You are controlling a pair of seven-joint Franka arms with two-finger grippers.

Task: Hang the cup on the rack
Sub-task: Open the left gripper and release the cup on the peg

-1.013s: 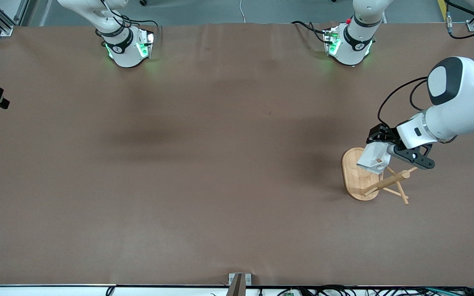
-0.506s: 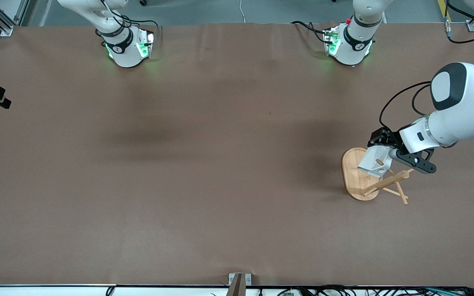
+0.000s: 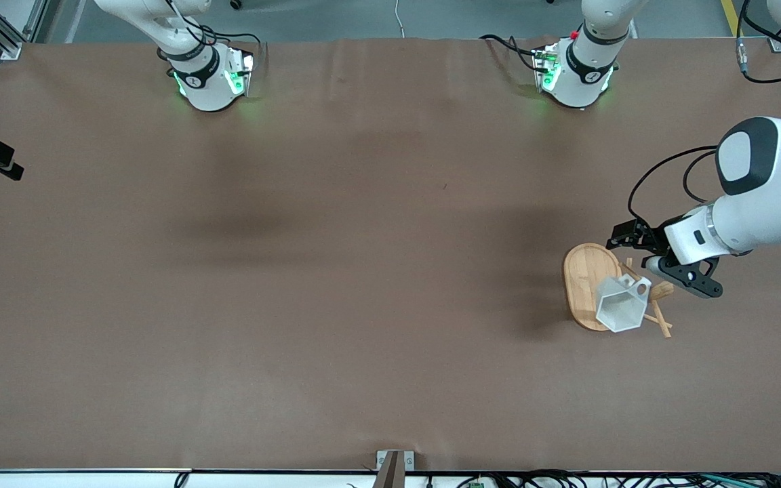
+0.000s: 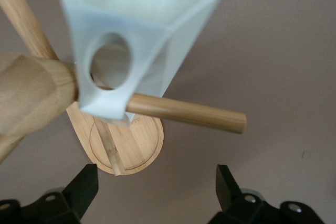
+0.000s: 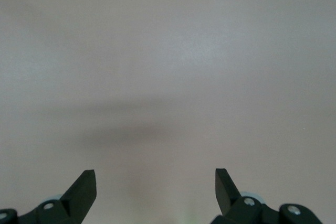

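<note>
The white faceted cup (image 3: 617, 305) hangs on the bamboo rack (image 3: 584, 278), its hexagonal mouth turned up toward the front camera. In the left wrist view the cup (image 4: 152, 19) hangs by its pierced handle tab on a peg (image 4: 199, 115) close to the central post (image 4: 31, 93), above the oval base (image 4: 142, 145). My left gripper (image 3: 643, 261) is open and empty beside the rack, toward the left arm's end of the table; its jaws (image 4: 156, 182) stand wide apart, clear of the cup. My right gripper (image 5: 155, 182) is open and empty over bare table and waits.
The rack stands near the left arm's end of the brown table (image 3: 363, 271). Other thin pegs (image 3: 662, 324) stick out from the post by the cup. The two arm bases (image 3: 211, 81) (image 3: 577, 78) stand along the table's back edge.
My left gripper let go of the cup and drew back from the rack. The cup dropped onto the peg and swung down, mouth now facing up.
</note>
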